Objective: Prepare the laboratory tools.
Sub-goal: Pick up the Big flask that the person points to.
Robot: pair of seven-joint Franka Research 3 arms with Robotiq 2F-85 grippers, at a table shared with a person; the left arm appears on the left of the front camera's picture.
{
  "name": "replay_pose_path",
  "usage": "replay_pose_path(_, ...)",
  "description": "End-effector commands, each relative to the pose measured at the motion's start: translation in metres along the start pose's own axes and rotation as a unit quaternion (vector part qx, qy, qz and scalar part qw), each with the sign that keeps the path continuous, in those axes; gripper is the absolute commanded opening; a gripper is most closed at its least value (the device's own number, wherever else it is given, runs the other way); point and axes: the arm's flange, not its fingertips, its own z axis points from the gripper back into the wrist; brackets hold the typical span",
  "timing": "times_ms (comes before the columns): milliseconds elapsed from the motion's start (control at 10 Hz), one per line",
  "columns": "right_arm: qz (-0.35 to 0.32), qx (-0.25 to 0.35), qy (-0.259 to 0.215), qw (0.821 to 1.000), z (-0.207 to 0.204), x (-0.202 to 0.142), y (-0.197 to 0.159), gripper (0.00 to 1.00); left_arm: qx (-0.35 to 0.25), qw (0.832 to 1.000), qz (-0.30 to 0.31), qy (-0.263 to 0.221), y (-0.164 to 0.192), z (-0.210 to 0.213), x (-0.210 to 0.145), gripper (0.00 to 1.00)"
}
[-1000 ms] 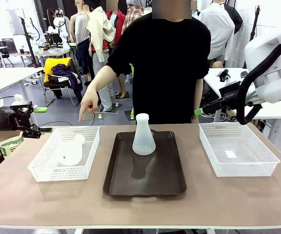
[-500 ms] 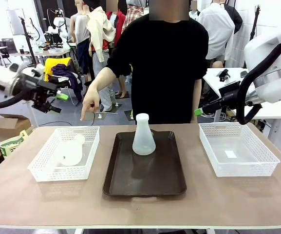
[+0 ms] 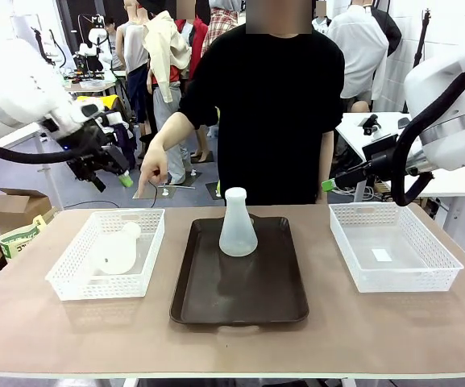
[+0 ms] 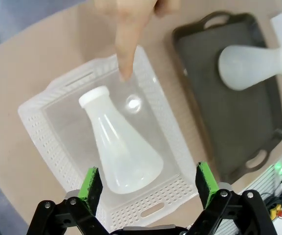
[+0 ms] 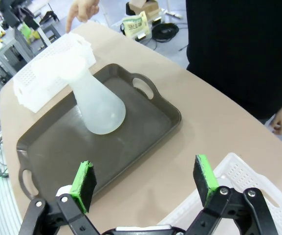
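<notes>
While hand (image 4: 131, 19) points at flask (image 4: 123, 152) lying in basket (image 4: 169, 132), left tool (image 4: 145, 183) hovers released above; next: descend, grip. Right tool (image 5: 144, 181) released.

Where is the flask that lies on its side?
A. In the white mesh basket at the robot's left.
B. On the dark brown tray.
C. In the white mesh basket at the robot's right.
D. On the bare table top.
A: the lying flask rests inside the left basket, below the person's pointing finger, while the other flask stands upright on the tray.
</notes>
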Motion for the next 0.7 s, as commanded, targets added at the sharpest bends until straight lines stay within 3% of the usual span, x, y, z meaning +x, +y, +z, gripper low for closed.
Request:
replay_pose_path(0, 0.0, -0.001, 0.001, 1.0, 0.001, 0.0, 0.0, 1.0, 0.03, 0.998, 0.007, 0.055, -0.007, -0.017, 0.004, 1.0)
replay_pose_path(400, 0.0, -0.001, 0.001, 1.0, 0.001, 0.0, 0.0, 1.0, 0.045, 0.992, 0.09, 0.074, -0.011, -0.086, 0.011, 1.0)
replay_pose_path(600, 0.0, -0.001, 0.001, 1.0, 0.001, 0.0, 0.0, 1.0, 0.082, 0.986, 0.137, 0.049, -0.009, -0.103, 0.019, 1.0)
